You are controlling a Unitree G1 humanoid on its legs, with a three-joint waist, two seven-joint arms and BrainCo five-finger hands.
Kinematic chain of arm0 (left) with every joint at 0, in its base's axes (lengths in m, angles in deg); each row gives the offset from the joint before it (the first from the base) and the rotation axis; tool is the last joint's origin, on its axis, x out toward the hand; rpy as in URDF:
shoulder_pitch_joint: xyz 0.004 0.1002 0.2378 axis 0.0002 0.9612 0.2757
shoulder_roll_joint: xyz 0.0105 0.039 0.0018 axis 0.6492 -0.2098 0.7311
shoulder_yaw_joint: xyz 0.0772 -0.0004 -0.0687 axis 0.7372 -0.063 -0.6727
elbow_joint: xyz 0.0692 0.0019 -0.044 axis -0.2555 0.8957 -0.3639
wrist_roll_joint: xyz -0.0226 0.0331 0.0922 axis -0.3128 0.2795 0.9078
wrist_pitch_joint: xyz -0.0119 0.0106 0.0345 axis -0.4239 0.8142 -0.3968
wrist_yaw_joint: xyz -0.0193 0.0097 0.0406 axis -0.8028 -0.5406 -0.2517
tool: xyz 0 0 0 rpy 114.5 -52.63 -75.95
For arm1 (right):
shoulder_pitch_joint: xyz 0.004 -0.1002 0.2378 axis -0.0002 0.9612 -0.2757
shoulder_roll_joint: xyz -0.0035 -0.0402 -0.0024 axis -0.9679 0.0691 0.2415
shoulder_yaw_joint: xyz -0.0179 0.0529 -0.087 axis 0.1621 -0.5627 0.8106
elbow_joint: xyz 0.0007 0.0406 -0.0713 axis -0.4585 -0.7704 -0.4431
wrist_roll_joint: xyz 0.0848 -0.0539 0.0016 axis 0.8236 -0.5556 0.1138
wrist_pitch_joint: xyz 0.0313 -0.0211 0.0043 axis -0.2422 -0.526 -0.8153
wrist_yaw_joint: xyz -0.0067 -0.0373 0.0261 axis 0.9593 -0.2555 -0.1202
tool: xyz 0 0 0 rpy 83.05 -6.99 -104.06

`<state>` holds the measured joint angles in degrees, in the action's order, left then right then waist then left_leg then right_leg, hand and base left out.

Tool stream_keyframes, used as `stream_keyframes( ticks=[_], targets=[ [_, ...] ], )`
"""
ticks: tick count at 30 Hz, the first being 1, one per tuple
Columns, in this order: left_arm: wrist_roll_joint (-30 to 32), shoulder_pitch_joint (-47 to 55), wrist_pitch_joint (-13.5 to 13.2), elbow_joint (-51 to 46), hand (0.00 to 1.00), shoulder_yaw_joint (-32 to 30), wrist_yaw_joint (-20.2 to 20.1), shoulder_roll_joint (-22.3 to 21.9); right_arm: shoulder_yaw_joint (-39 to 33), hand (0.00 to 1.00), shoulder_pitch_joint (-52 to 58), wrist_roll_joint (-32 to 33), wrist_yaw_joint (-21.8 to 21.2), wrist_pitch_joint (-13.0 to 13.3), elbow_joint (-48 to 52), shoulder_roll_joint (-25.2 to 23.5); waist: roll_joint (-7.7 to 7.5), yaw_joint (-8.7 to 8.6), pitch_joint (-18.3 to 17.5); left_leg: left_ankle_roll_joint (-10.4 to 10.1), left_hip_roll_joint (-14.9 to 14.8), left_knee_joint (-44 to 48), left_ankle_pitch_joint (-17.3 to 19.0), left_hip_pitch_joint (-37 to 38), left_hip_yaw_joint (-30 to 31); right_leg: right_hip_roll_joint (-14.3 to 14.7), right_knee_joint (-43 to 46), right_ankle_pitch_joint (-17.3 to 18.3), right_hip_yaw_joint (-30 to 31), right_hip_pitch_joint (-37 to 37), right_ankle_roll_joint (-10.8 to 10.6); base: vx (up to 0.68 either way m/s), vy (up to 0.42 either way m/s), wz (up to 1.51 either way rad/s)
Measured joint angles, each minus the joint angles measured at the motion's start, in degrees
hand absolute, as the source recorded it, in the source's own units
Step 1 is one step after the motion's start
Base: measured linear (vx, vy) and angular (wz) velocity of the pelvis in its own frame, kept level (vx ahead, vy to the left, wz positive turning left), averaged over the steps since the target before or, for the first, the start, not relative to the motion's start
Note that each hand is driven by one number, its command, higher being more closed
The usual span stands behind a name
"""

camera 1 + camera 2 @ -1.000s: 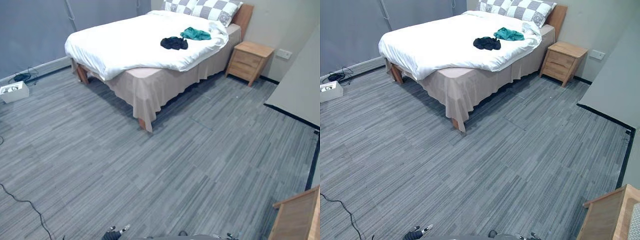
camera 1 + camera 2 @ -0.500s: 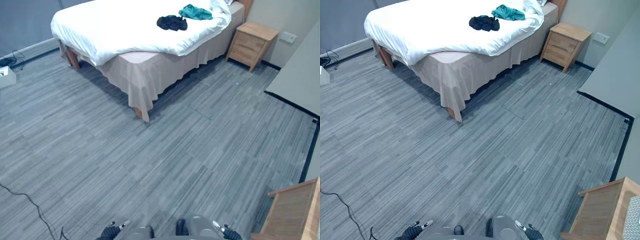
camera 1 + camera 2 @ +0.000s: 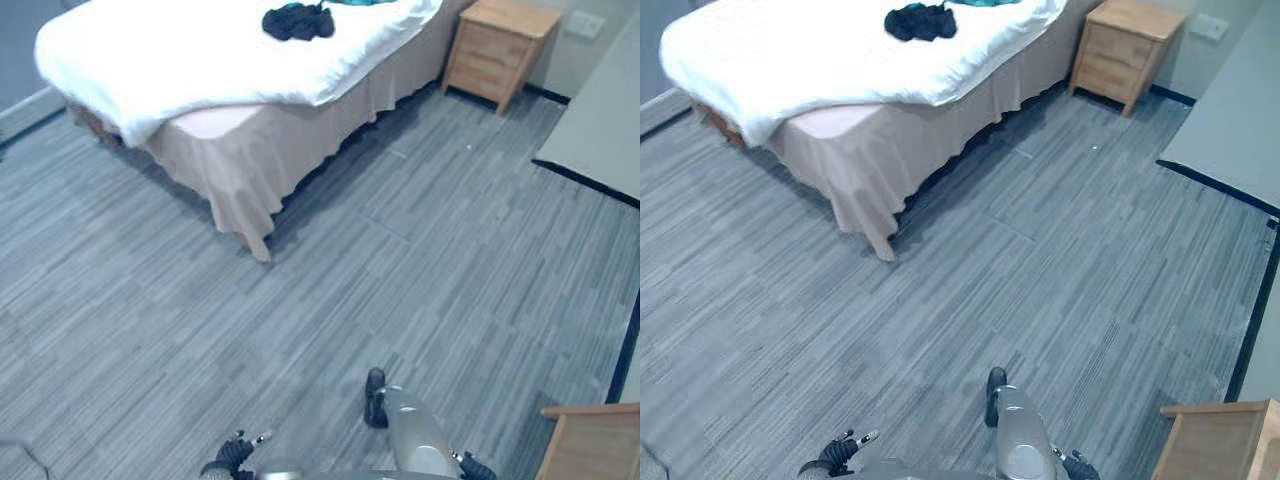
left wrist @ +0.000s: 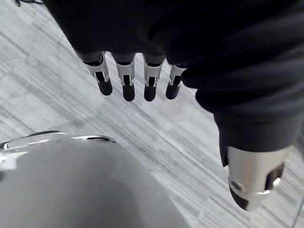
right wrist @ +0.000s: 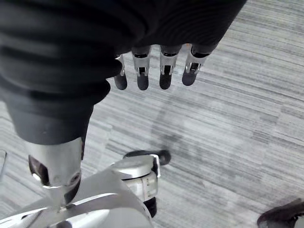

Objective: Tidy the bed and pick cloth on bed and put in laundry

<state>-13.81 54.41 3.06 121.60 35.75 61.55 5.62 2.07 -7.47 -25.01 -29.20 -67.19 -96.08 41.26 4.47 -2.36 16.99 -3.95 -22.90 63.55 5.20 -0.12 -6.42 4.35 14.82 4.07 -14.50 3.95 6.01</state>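
**Grey floor to cross, dark cloth on bed**

Lies bunched on top, well apart from both hands. Low down, left hand and right hand: fingers straight, a little spread, holding nothing, likely just walking. Open room ahead; bed corner and nightstand to steer past.

bed is set far left on the floor | cloth is laid on the bed's far right part | nightstand is placed just right of the bed | wooden furniture is seen near right | left hand and right hand are held at the near edge, well apart from the bed
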Motion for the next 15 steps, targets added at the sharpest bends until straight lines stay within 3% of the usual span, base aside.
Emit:
stream_keyframes(
  ticks=[1, 2, 3, 4, 5, 7, 9, 12, 13, 14, 15],
  targets=[
    [-0.69, 0.21, -0.33, -0.34, 0.00, -0.39, -0.03, 0.29, 1.36, 0.00, -0.56, -0.38, 0.00, 0.37, -0.49, -0.04, -1.25, 0.39, 0.42, -0.25, 2.04, 2.14, 2.39, -4.16, -0.04, 0.49, -2.87, 0.81, 0.16, -4.35, 0.42, 0.45, -0.162, 0.06],
    [-1.05, 0.44, -0.51, -0.78, 0.00, -0.39, -0.11, 0.46, 1.93, 0.00, -0.81, -0.40, -0.03, 0.59, -0.53, -0.10, -1.24, 0.67, 0.40, -0.43, 3.69, 0.97, 3.53, -6.11, -0.13, 0.48, -3.99, 1.16, 0.37, -6.17, 0.60, 0.50, -0.171, -0.05],
    [-1.30, 1.17, -1.05, -1.94, 0.00, -0.85, -0.42, -0.03, 2.02, 0.00, -1.05, -0.39, -0.03, 1.23, -0.83, 0.06, -2.05, 1.72, 1.02, -0.30, 7.17, -4.52, 5.29, -9.30, -0.48, 0.48, -5.77, 1.35, 1.33, -8.51, 0.04, 0.46, -0.113, -0.38],
    [-1.72, 1.93, -1.63, -3.11, 0.00, -2.34, -0.90, -1.14, 2.00, 0.00, -2.16, -0.48, -0.14, 1.90, -0.78, 0.36, -1.71, 3.17, 1.12, -0.58, 10.07, -12.37, 5.87, -11.74, -2.53, 0.50, -7.12, 1.96, 2.70, -10.54, -0.10, 0.37, -0.059, -0.52],
    [-2.15, 2.00, -1.90, -3.60, 0.00, -2.74, -1.08, -1.50, 2.00, 0.00, -2.77, -0.84, -0.33, 2.23, -0.71, 0.42, -1.64, 3.57, 1.18, -0.57, 11.39, -17.61, 5.84, -12.60, -3.80, 0.43, -7.59, 2.35, 3.33, -11.80, -0.35, 0.38, -0.010, -0.52],
    [-3.02, 3.07, -2.44, -3.65, 0.00, -3.82, -1.15, -2.04, 1.90, 0.00, -3.57, -2.17, -1.97, 3.22, -0.01, 0.48, -1.68, 3.77, 1.24, -1.86, 15.20, -41.69, 2.89, -12.18, -12.24, -0.24, -10.25, 3.98, 3.31, -16.30, -0.74, 0.40, 0.027, -0.13],
    [-3.06, 3.31, -2.37, -3.59, 0.00, -4.21, -1.07, -2.66, 1.93, 0.00, -2.85, -2.19, -2.50, 3.68, 1.15, 0.90, -1.45, 3.75, 1.26, -0.94, 16.72, -53.43, -0.92, -11.52, -20.92, 0.20, -13.66, 4.93, 1.56, -21.73, -2.13, 0.42, 0.060, 0.37],
    [-3.39, 3.85, -1.97, -3.90, 0.00, -4.27, -0.98, -2.88, 2.21, 0.00, -2.97, -2.16, -2.42, 3.71, 2.06, 1.07, -0.82, 4.44, 0.91, 0.82, 16.94, -55.89, -1.53, -13.78, -26.92, 1.47, -15.19, 9.21, 0.30, -26.60, -4.64, 0.57, 0.121, 0.39],
    [-3.84, 4.05, -1.06, -4.03, 0.00, -4.58, -0.89, -2.68, 2.49, 0.00, -3.34, -2.23, -2.30, 3.65, 1.90, 0.89, -1.95, 5.60, -0.24, 4.11, 17.55, -54.56, -2.96, -14.12, -26.88, -0.26, -12.63, 13.21, -0.92, -26.23, -6.38, 0.69, 0.190, -0.10],
    [-4.24, 4.31, -0.31, -3.72, 0.00, -4.83, -0.36, -1.52, 2.77, 0.00, -3.36, -2.51, -2.37, 3.42, 1.43, 0.27, -4.57, 6.68, -1.14, 6.99, 18.88, -51.92, -3.78, -14.67, -27.82, -3.49, -5.83, 16.66, -1.77, -24.19, -8.33, 0.72, 0.196, -0.26],
    [-4.19, 5.13, 0.48, -2.77, 0.00, -5.75, 0.27, -1.45, 3.70, 0.00, -4.91, -3.28, -2.55, 3.12, 1.45, -0.08, -4.66, 6.57, -1.54, 13.14, 19.88, -51.76, -6.49, -13.16, -28.28, -6.97, 11.53, 19.05, -2.18, -18.48, -13.29, 0.60, 0.181, -0.09]
  ],
)
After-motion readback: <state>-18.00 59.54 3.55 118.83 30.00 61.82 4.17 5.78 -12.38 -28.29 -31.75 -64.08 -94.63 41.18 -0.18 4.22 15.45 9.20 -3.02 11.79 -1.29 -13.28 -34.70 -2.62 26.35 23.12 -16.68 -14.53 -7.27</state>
